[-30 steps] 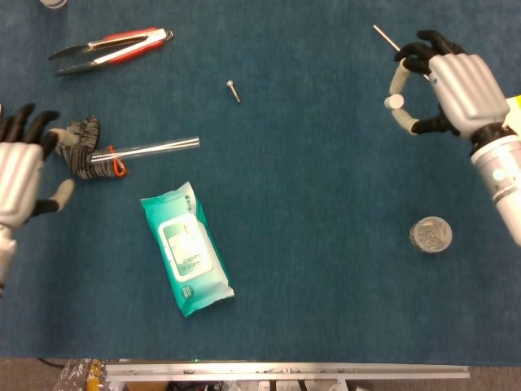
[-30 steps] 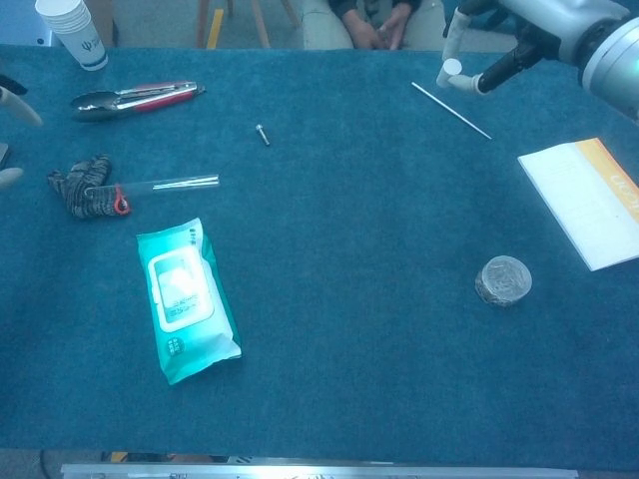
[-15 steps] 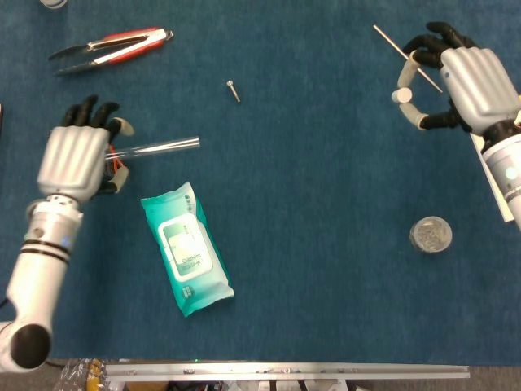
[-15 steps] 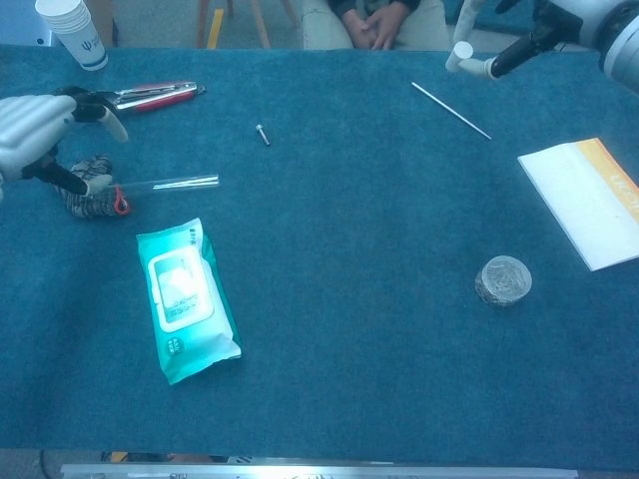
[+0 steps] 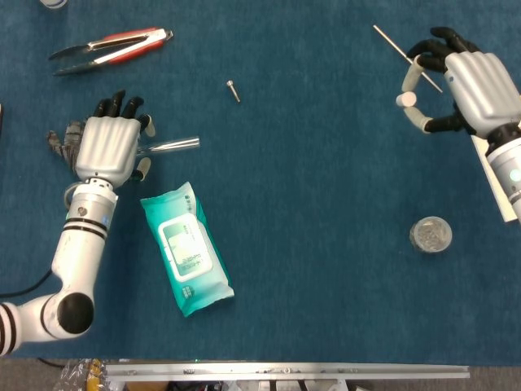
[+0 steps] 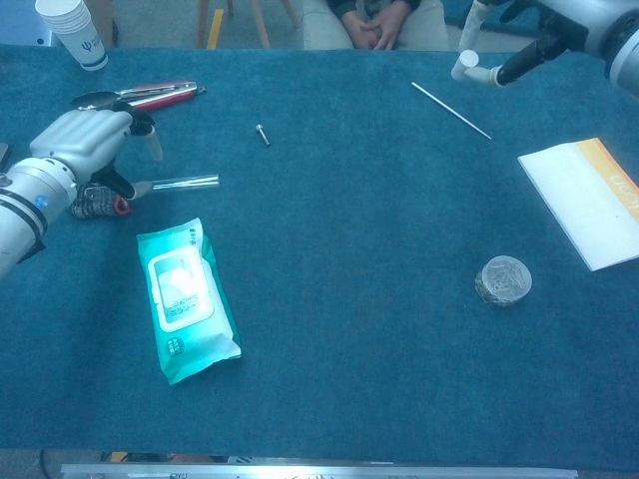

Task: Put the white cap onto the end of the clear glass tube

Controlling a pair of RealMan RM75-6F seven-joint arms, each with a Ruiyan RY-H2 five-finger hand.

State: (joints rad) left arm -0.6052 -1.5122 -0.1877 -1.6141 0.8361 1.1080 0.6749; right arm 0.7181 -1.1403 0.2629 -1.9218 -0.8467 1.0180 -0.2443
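Head view overhead, chest view oblique, same table [image 5: 326, 244].

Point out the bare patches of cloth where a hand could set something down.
Widest bare stretch: the middle, between the wet-wipe pack, the screw and the foil ball. The front edge right of the pack is bare too. The left is crowded: left hand over the glass tube, with tongs behind.

A table [image 6: 379, 379] covered in dark blue-green cloth fills both views. Beyond the table's far edge, wooden chair legs [image 6: 210, 22] stand on a pale floor, and a seated person's clasped hands [image 6: 377, 28] show beside them. A metal rail [image 5: 285, 371] runs along the table's near edge.
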